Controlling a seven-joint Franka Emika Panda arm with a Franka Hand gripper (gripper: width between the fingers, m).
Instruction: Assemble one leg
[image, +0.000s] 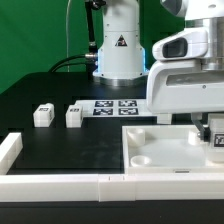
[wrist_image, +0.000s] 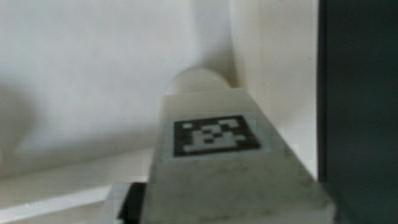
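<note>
Gripper (image: 210, 130) fingers look clamped on the small white blocky plastic leg (wrist_image: 217, 165), hanging just over the big white square panel (image: 175, 150). Leg's black-and-white square tag (wrist_image: 217, 135) faces the wrist cam. Black warning triangle sticker (image: 118, 42) on the white robot base (image: 118, 60).

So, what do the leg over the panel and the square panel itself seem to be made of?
The leg: likely hard white plastic, matte, with smooth moulded faces; its tag looks like a printed sticker. The square panel: apparently the same matte white plastic, with a moulded rim and round socket.
</note>
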